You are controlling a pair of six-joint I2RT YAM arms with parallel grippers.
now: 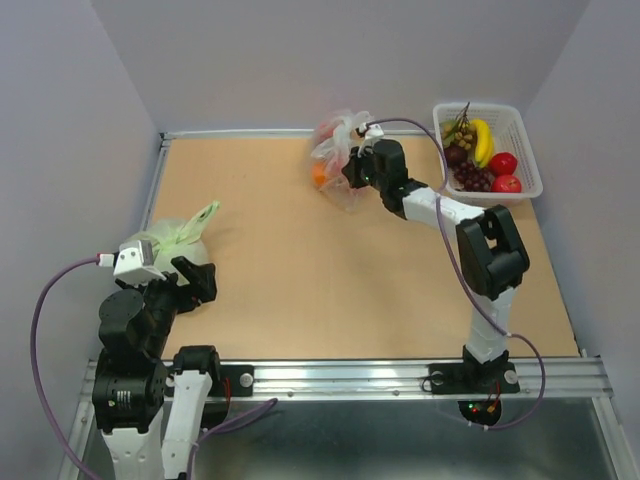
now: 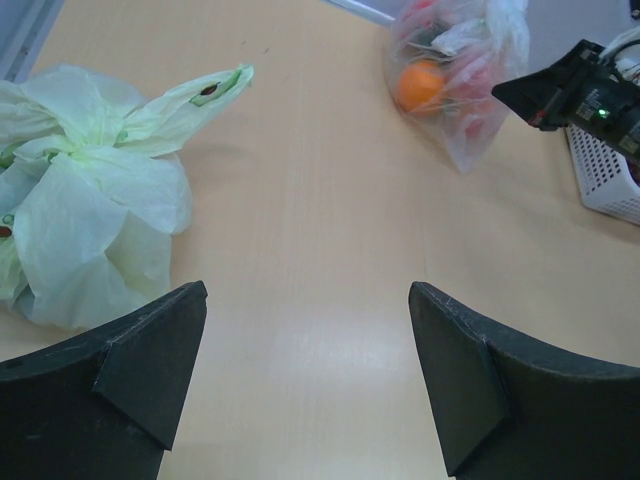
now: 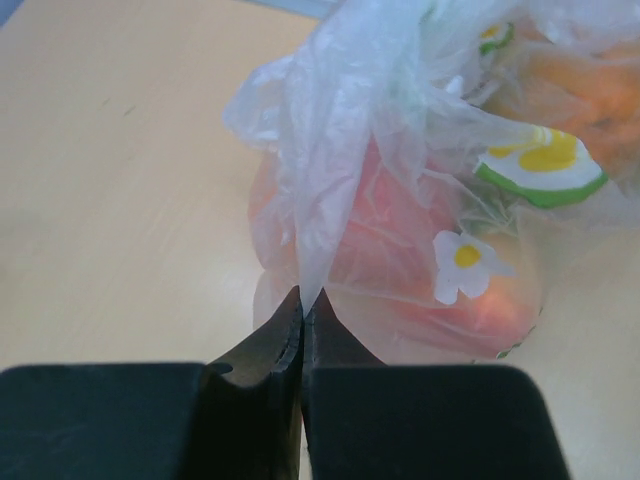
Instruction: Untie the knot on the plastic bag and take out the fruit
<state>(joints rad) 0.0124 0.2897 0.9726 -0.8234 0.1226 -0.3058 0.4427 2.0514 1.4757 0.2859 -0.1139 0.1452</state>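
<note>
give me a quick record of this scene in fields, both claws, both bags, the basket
right claw: shut, pinching a film tail of the plastic bag
left claw: open, empty, above the table
plastic bag: far side, top bunched, orange inside
green bag: tied, beside left claw, not held
basket: far right, holds banana, grapes, red fruit

No legible text, numbers or brand marks in any view. Only print: white-and-yellow flower motifs [image 3: 467, 262] on the plastic bag [image 3: 340, 120], with no lettering on them.
</note>
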